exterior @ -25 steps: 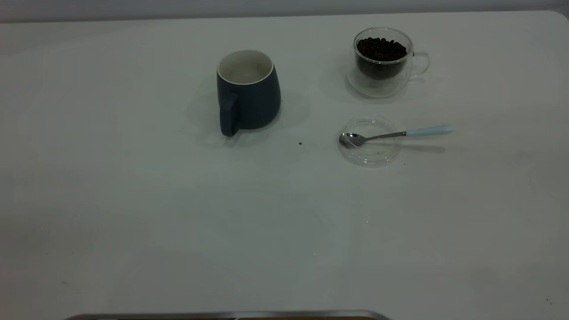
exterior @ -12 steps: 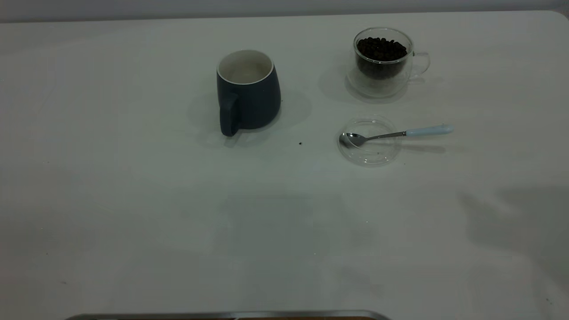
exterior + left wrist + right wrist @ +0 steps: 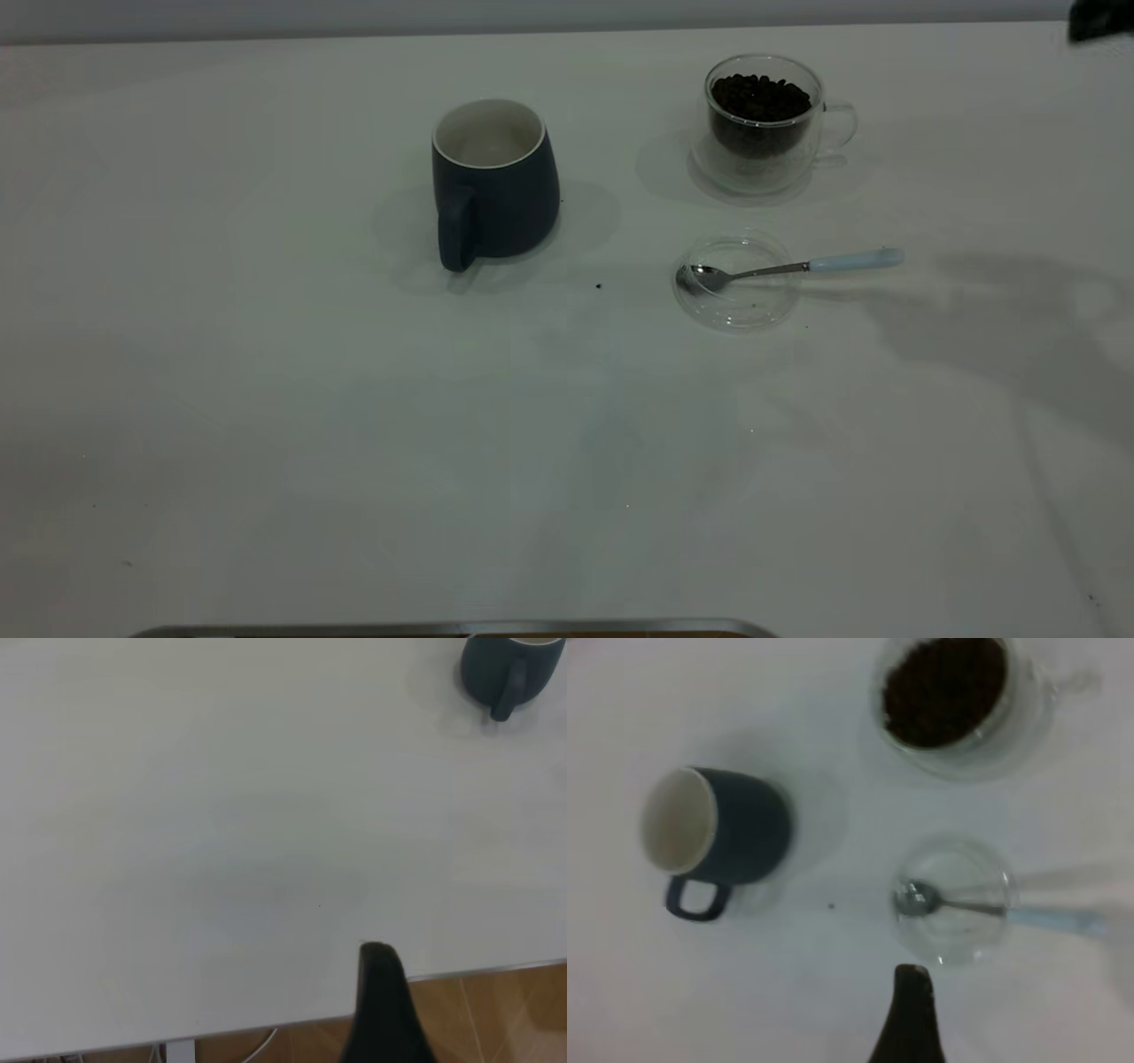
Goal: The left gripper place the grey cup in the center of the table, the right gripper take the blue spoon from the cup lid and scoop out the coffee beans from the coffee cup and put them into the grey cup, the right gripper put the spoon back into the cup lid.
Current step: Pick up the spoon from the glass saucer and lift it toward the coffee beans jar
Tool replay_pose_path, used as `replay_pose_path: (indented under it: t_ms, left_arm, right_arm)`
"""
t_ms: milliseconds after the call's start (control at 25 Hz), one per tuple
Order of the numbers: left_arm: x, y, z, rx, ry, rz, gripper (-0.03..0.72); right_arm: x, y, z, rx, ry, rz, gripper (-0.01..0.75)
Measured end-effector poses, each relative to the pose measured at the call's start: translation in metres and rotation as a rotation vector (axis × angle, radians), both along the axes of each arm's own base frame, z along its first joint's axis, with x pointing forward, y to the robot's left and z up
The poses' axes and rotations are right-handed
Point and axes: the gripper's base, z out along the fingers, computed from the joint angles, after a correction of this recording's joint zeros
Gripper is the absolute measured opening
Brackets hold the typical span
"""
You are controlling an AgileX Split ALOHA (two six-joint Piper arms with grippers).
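The grey cup (image 3: 493, 182) stands upright near the middle of the table (image 3: 354, 425), its handle toward the front; it also shows in the left wrist view (image 3: 514, 669) and the right wrist view (image 3: 713, 837). The coffee cup (image 3: 764, 120), full of coffee beans (image 3: 760, 97), stands at the back right. The blue spoon (image 3: 788, 268) lies with its bowl in the cup lid (image 3: 735, 282) and its handle out to the right. A dark part of my right gripper (image 3: 1099, 19) shows at the top right corner, high above the table, and in its wrist view (image 3: 911, 1014) just below the lid. My left gripper (image 3: 381, 1014) is by the table's front edge, far from the cup.
A single dark speck (image 3: 599, 286) lies on the table between the grey cup and the lid. A metal strip (image 3: 461, 627) edges the table's front, with wooden floor (image 3: 505, 1019) beyond. A broad shadow (image 3: 1001, 319) lies on the right side.
A dark part of the right gripper has come into the top right corner of the exterior view. The arm's shadow has spread across the right side toward the spoon. The cups, lid and spoon have not moved.
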Motion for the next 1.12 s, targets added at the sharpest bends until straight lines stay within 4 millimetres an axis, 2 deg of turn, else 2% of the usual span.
replay_pose_path:
  t_ms: [280,560,840,1120]
  left_arm:
    - [0.000,0.000,0.000,0.000,0.000,0.000,0.588]
    - [0.000,0.000,0.000,-0.003,0.000,0.002,0.588]
    - [0.000,0.000,0.000,-0.002,0.000,0.002,0.588]
    - [0.000,0.000,0.000,-0.002,0.000,0.002,0.588]
  right_arm:
    - [0.020,-0.018,-0.062,0.063,0.187,-0.019,0.700]
    - [0.028,-0.018,-0.109,0.132,0.200,-0.020,0.691]
    - [0.027,-0.030,-0.144,0.217,0.221,-0.014,0.684]
    - [0.040,-0.031,-0.172,0.274,0.221,0.057,0.676]
